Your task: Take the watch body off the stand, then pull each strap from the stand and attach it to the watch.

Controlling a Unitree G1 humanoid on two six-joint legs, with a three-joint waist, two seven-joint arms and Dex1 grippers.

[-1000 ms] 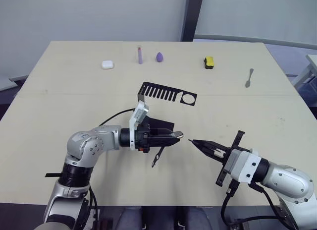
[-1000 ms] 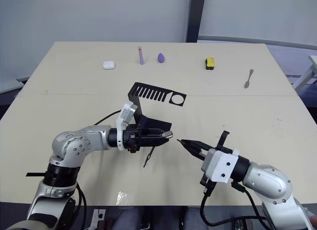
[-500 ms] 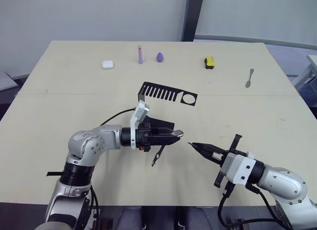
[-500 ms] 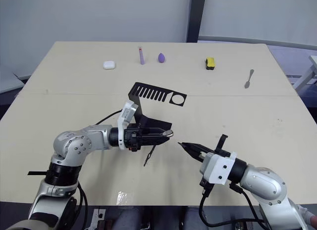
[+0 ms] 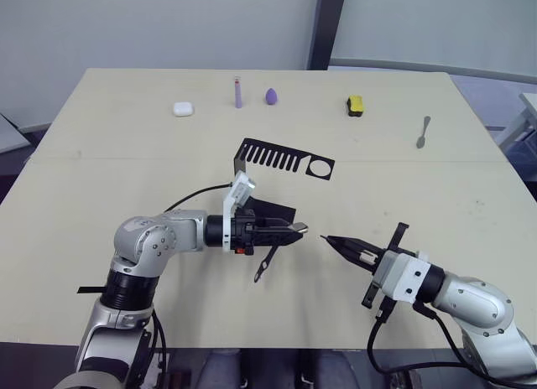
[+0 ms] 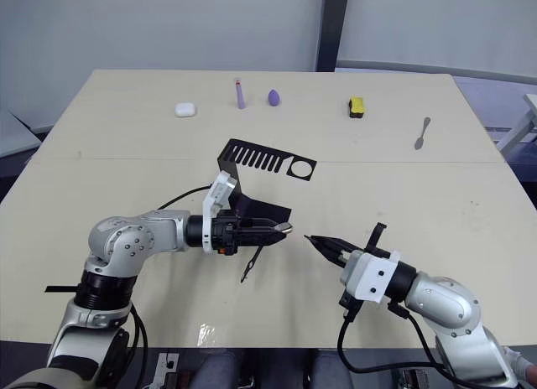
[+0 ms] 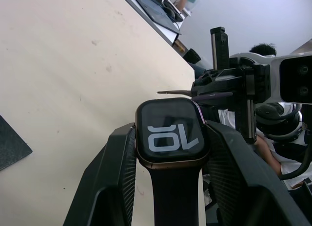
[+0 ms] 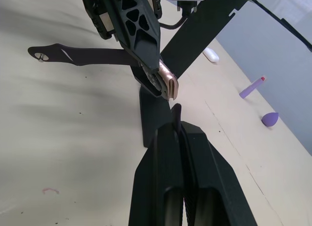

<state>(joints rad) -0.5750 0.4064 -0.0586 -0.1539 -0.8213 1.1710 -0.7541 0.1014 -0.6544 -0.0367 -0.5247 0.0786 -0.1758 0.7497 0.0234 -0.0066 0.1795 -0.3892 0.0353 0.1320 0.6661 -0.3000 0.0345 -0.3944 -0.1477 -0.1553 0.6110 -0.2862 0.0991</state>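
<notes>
The left gripper clamped the gold-rimmed, black-screened watch body, one dark strap dangling attached, above the beige counter before the black sheet-metal stand. The right gripper pinched the second dark strap nearby.

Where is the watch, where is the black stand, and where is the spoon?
watch body [image 7: 171, 133]: left wrist view, middle of its black screen.
stand [image 5: 284, 160]: left eye view, slotted top plate.
spoon [image 5: 422, 132]: left eye view, middle of its handle.

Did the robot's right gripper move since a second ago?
Barely, if at all. The right gripper holding a strap points at about the same spot as before, toward the watch body, judged against the stand.
</notes>
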